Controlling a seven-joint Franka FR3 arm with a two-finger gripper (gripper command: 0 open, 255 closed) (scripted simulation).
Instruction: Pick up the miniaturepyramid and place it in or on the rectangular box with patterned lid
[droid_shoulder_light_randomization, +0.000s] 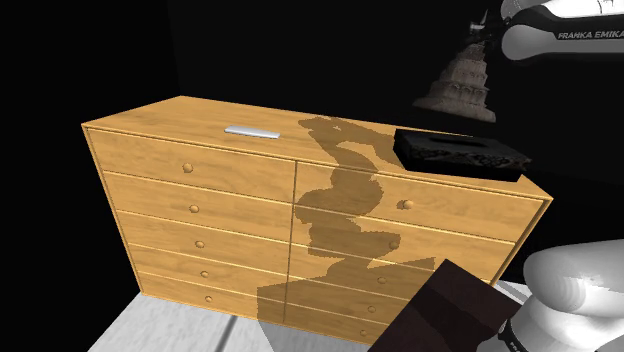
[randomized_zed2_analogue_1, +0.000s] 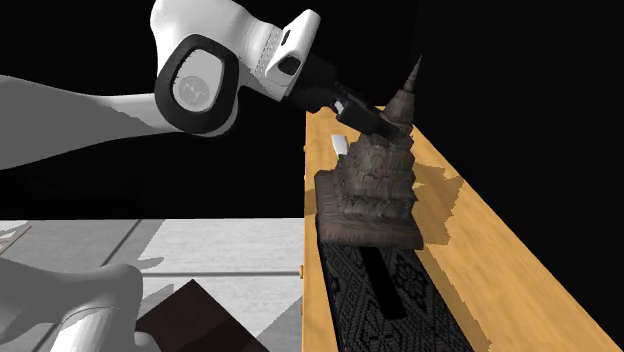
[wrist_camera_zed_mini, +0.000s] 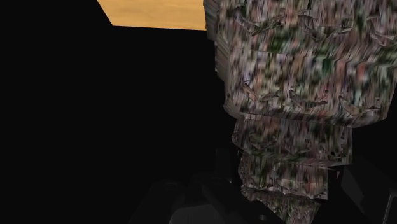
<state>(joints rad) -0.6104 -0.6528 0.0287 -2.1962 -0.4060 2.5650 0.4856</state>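
The miniature pyramid (droid_shoulder_light_randomization: 460, 78), a stepped stone-grey model with a pointed tip, hangs in the air just above the dresser's right end in the shoulder view. My gripper (randomized_zed2_analogue_1: 376, 118) is shut on its upper tiers, below the tip. In the second exterior view the pyramid (randomized_zed2_analogue_1: 372, 190) sits tilted over the far end of the rectangular box (randomized_zed2_analogue_1: 385, 300), a flat black box with a patterned lid. That box (droid_shoulder_light_randomization: 460, 152) lies on the dresser top at the shoulder view's right. In the wrist view the mottled pyramid (wrist_camera_zed_mini: 299, 76) runs out from between the dark fingers (wrist_camera_zed_mini: 224, 172).
The wooden dresser (droid_shoulder_light_randomization: 200, 120) has two columns of drawers with round knobs. A small flat white object (droid_shoulder_light_randomization: 252, 131) lies on its top, towards the shoulder view's left. The dark stand (droid_shoulder_light_randomization: 450, 310) is at lower right. A black area surrounds the dresser above a pale floor (randomized_zed2_analogue_1: 230, 250).
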